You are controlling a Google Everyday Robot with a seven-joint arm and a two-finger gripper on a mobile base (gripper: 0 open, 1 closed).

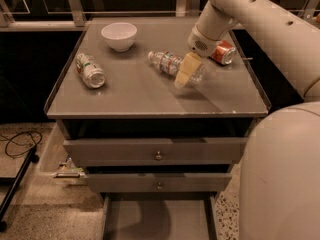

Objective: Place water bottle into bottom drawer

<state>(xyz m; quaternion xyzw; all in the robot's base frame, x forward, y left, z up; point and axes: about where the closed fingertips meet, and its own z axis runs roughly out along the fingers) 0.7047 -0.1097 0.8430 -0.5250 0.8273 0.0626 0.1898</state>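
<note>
Sideways lies water bottle (167, 62), cap toward back-left, base right, pincer (185, 74) at its middle, grip unclear.

My one camera looks steeply down from the front, close to the counter (135, 91); the gripper (186, 71) is over its right-centre.

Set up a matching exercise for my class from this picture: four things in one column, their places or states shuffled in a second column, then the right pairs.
Things
1. white bowl
2. silver-green can
3. water bottle
4. bottom drawer

Places or states
A. pulled out, lowest of three
B. on its side, towards the picture's left of the cabinet top
C. upright, at the back of the cabinet top
D. on its side, mid-top, with the gripper at it

Pairs: 1-C, 2-B, 3-D, 4-A
</note>
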